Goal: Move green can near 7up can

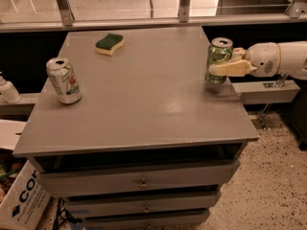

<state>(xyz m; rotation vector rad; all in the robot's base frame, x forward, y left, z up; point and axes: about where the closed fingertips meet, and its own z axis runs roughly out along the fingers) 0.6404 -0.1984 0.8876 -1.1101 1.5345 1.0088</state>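
Note:
The green can (218,53), all green with a silver top, is held upright just above the grey table (144,109), near its right edge. My gripper (217,64) reaches in from the right and is shut on the green can. One pale finger (229,69) lies across the can's front, and the other is mostly hidden behind it. The 7up can (64,80), mostly white with a green base and a red-orange spot, stands slightly tilted near the table's left edge, far from the green can.
A green and yellow sponge (109,43) lies at the back of the table. Drawers (141,181) sit below the top. A white bottle (7,90) and a cardboard box (19,200) are at the left. A low shelf (268,87) is under my arm.

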